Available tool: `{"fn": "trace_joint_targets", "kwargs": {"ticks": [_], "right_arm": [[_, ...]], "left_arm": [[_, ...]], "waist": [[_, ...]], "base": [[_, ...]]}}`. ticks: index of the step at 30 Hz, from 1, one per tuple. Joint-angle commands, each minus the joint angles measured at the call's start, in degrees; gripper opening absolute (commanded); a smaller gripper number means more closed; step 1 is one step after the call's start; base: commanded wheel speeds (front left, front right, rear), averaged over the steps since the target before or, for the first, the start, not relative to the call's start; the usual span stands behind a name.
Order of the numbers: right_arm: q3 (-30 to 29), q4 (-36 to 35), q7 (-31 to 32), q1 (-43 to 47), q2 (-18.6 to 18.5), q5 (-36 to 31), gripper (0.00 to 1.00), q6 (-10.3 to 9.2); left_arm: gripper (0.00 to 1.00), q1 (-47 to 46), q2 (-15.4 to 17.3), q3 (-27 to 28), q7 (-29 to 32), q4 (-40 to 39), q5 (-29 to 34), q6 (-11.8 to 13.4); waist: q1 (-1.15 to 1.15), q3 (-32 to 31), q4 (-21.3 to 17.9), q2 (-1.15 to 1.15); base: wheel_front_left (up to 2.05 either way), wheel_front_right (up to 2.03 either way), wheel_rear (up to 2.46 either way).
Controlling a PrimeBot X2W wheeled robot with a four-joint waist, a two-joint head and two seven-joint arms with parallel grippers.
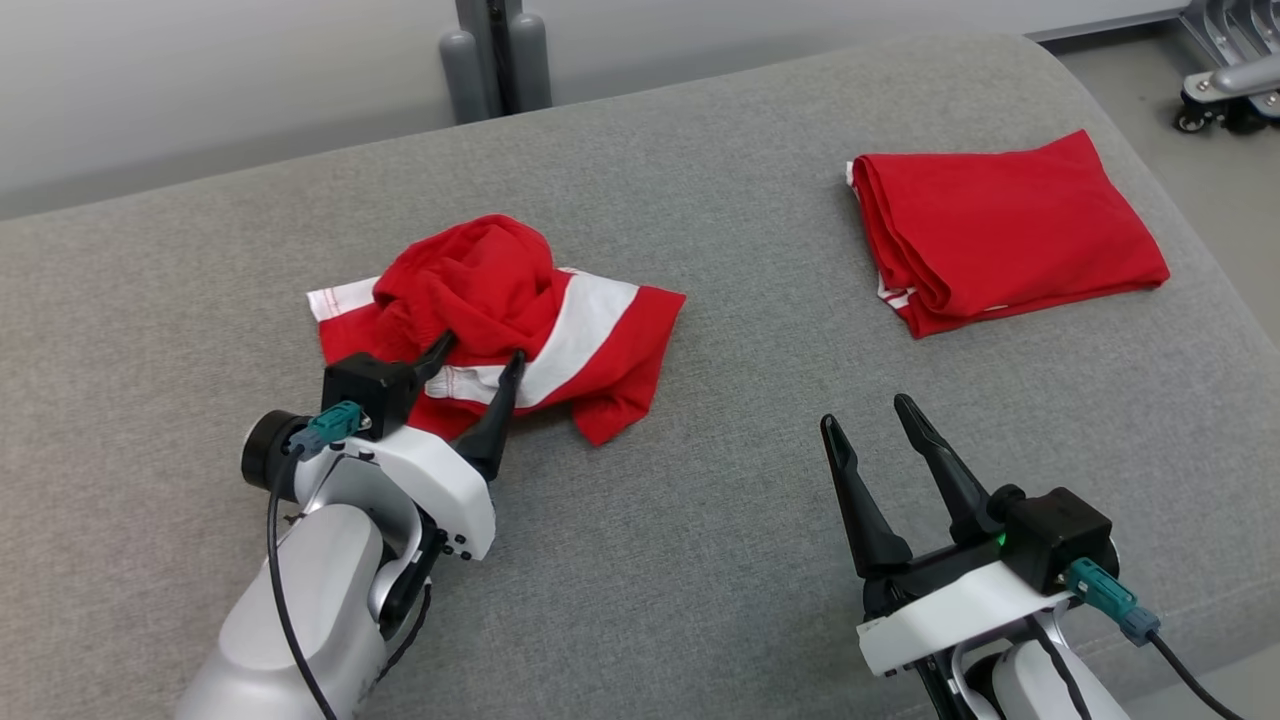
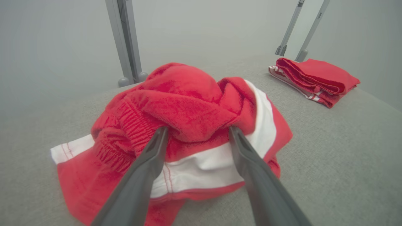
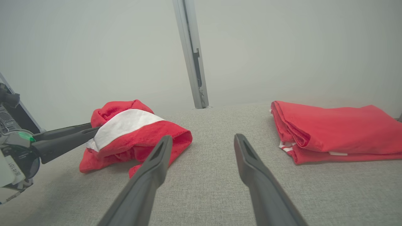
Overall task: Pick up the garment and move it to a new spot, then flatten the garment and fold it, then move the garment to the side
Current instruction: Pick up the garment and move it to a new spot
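The garment (image 1: 500,310) is a crumpled red piece with a broad white stripe, heaped on the grey padded surface (image 1: 700,520) left of centre. My left gripper (image 1: 480,352) stands open at its near edge, both fingertips touching the cloth with a raised red fold between them. The left wrist view shows the garment (image 2: 188,103) bulging between the spread fingers (image 2: 144,175) of my left gripper (image 2: 198,129). My right gripper (image 1: 868,412) is open at the lower right with nothing in it. In the right wrist view my right gripper (image 3: 203,138) has the garment (image 3: 132,131) to its left.
A second red garment (image 1: 1000,230), neatly folded, lies at the back right near the surface's rounded right edge. A grey metal post (image 1: 497,55) rises behind the surface. A wheeled base (image 1: 1225,90) stands on the floor at the top right.
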Motion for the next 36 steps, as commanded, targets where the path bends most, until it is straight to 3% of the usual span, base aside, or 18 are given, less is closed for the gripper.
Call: {"fn": "trace_joint_targets", "kwargs": {"ticks": [1, 7, 21, 36], "right_arm": [[0.06, 0.02, -0.08, -0.57, -0.32, 0.18, 1.00, 0.00], [0.50, 0.85, -0.08, 0.06, -0.33, -0.25, 1.00, 0.01], [0.14, 2.08, -0.08, 3.07, -0.33, -0.51, 1.00, 0.01], [-5.30, 0.23, -0.08, 8.00, -0.35, -2.05, 1.00, 0.01]], "left_arm": [[1.00, 0.53, -0.07, 0.30, -0.85, -0.18, -0.54, -0.12], [1.00, 3.57, 0.59, 2.66, -4.57, -3.82, -2.31, 0.78], [1.00, 18.34, 1.26, 10.10, -5.86, -14.62, -4.63, 4.61], [1.00, 30.15, -1.31, 17.67, -5.84, -22.56, 0.30, 6.78]], "waist": [[0.00, -0.48, 0.63, 0.00], [0.00, -3.08, 3.85, 0.00], [0.00, -9.25, 11.39, 0.00], [0.00, -13.21, 16.73, 0.00]], "base": [[0.00, 0.00, 0.00], [0.00, 0.00, 0.00], [0.00, 0.00, 0.00], [0.00, 0.00, 0.00]]}}
